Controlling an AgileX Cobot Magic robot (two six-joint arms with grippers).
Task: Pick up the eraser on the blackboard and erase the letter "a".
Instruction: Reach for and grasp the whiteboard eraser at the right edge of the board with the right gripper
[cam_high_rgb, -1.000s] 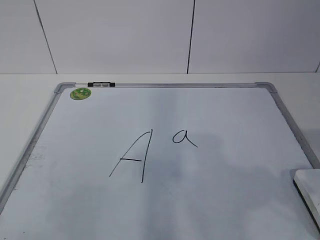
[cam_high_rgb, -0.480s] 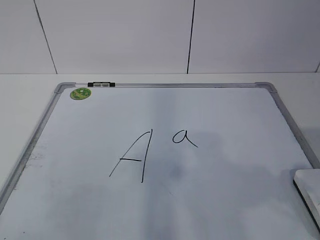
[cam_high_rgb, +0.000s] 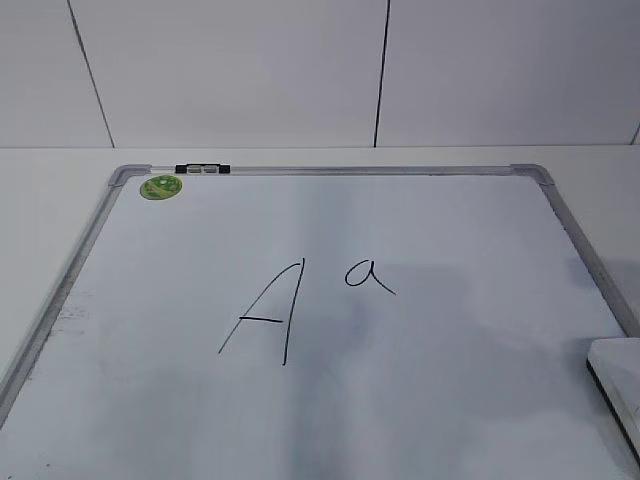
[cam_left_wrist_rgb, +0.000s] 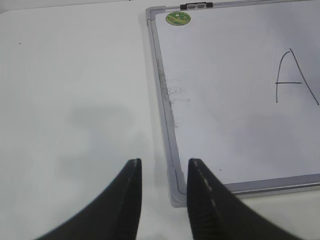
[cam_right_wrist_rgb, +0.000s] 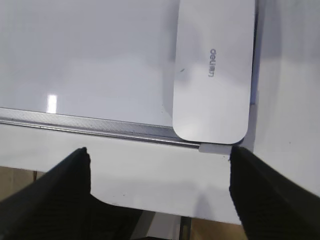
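Right wrist view has the eraser (cam_right_wrist_rgb: 212, 70) dead ahead of the right pincer (cam_right_wrist_rgb: 160, 175), just past its wide-open, empty fingers, long axis running straight away from the camera, sitting on the board's (cam_right_wrist_rgb: 90, 60) near right corner. So the right arm's clearly nearer. Left pincer (cam_left_wrist_rgb: 164, 186) hangs partly open, holding nothing, off the board's left corner. Letter "a" (cam_high_rgb: 368, 275) sits mid-board beside the big "A" (cam_high_rgb: 268, 312). White surface (cam_left_wrist_rgb: 75, 100), plain panelled wall behind.
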